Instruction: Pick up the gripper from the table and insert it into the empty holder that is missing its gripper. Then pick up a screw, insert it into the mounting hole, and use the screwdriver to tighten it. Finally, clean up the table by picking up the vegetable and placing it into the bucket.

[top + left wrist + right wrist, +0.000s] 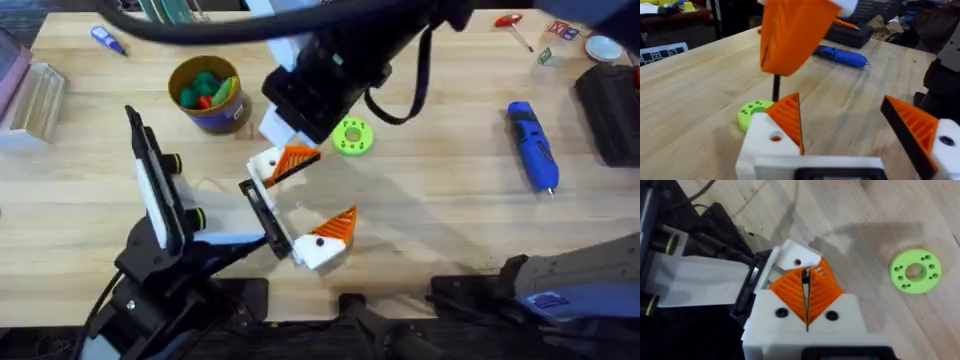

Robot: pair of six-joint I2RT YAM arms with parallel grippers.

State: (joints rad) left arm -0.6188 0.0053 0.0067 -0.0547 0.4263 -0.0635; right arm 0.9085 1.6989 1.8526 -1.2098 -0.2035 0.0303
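Observation:
My left gripper (322,190) stands open on the table's middle. One white holder block (765,145) of it carries the orange gripper wedge (788,117) and shows a mounting hole on top. My right gripper (790,45) hangs just above that block, shut on a thin dark screw (776,89) that points down beside the hole. In the right wrist view its orange pads (790,292) meet over the same block (797,260). The blue screwdriver (530,145) lies at the right. The bucket (222,115) at the back left holds green and red vegetable pieces (205,88).
A green disc (352,137) lies just behind the grippers. A red-handled tool (515,25) and a black case (610,110) sit at the far right. A small blue pen (107,40) and a clear box (35,100) are at the far left.

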